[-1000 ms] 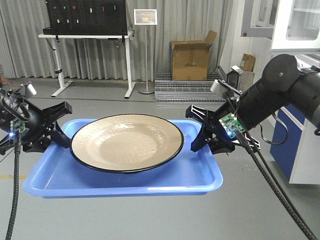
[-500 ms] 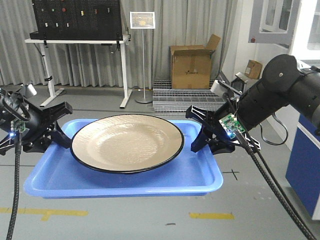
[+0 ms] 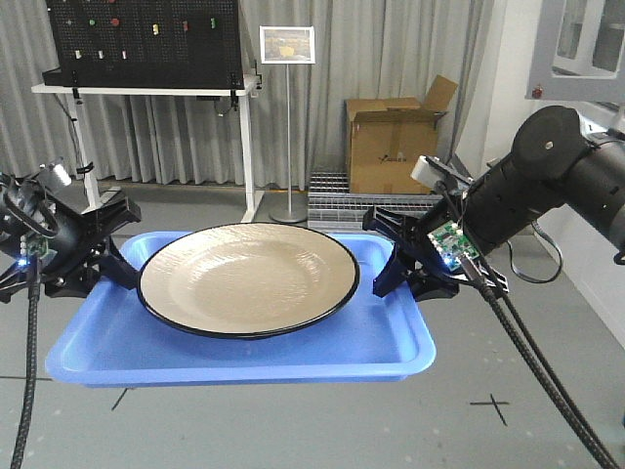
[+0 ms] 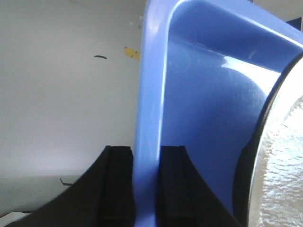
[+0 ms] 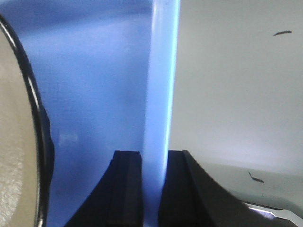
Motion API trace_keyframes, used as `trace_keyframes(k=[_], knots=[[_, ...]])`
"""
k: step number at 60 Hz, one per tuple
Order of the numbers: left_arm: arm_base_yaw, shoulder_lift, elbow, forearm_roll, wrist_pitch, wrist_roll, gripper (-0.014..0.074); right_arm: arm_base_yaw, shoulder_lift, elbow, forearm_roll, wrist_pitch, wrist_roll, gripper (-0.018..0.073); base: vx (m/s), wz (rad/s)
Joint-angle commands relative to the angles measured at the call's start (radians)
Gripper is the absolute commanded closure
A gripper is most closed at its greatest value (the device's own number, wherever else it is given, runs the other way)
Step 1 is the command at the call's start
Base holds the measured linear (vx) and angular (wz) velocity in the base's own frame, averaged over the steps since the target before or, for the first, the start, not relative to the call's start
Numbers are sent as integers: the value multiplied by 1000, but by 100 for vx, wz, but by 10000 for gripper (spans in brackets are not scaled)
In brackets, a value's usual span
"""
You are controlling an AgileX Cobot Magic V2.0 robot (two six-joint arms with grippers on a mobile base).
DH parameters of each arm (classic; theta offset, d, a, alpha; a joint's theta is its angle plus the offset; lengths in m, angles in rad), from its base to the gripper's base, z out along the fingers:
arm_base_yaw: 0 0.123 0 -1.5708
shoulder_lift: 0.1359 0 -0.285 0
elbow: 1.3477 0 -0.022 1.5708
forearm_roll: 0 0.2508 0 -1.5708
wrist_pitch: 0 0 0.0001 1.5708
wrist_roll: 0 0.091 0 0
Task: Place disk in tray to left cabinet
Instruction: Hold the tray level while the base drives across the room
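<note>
Pincer pair: left pincer (image 3: 115, 249) and right pincer (image 3: 393, 256), each clamped on an end rim of the tray (image 3: 244, 357), held in the air with the disk (image 3: 249, 278) lying centred inside; I'd judge both arms must travel level and matched.

Blue tray (image 3: 244, 357) is hanging above the floor, carrying the disk (image 3: 249, 277).
Its end rims are sitting pinched between the fingers (image 4: 118, 189) of the left gripper (image 3: 125, 244) and right gripper (image 3: 381, 254); the disk is lying flat, inward of both.

Glossy tan disk (image 3: 249, 277) (finely textured), smooth plastic tray (image 3: 244, 350).
</note>
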Motion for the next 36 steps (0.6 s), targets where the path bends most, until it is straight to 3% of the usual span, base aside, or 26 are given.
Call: trace_keyframes(k=[1, 36], knots=[[-32, -67, -38, -177, -4, -19, 597, 26, -69, -34, 153, -52, -14, 565, 65, 3], [-32, -66, -38, -177, -6, -19, 597, 26, -69, -33, 153, -46, -14, 565, 64, 3]])
